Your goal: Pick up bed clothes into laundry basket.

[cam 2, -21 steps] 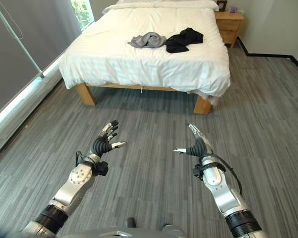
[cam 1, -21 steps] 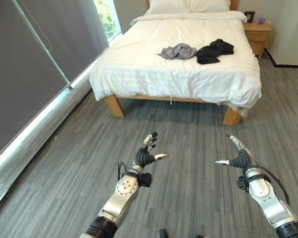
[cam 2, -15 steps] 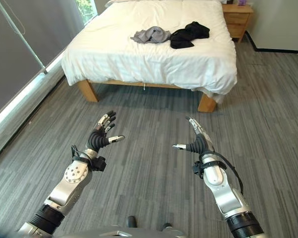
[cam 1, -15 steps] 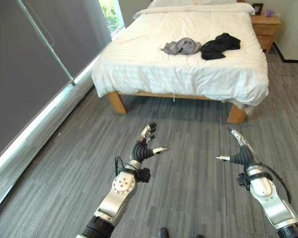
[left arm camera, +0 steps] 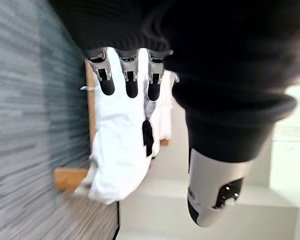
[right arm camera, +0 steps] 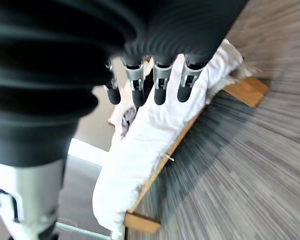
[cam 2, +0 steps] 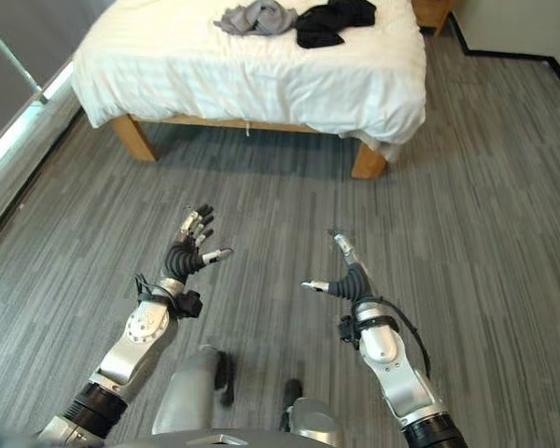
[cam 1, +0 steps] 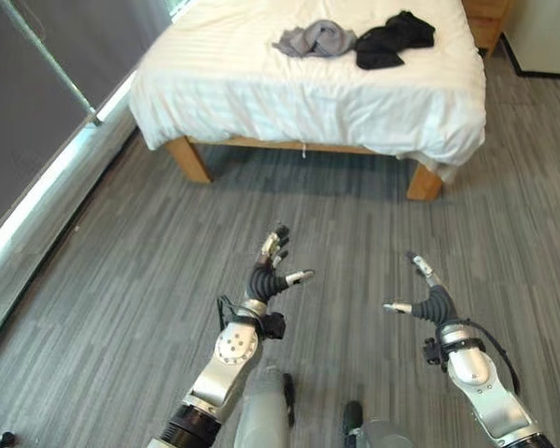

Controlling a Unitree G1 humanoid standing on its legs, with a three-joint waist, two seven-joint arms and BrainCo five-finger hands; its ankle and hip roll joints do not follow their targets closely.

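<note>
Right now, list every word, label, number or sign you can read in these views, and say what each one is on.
None: no readable text appears anywhere.
The grey garment and the black garment on the bed show no legible print or tags.
The left hand and the right hand, both open above the floor, carry no marking that can be read.

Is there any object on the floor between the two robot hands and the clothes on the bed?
Nothing visible: bare grey floor separates the open left hand and right hand from the white bed carrying the grey garment and black garment.
</note>
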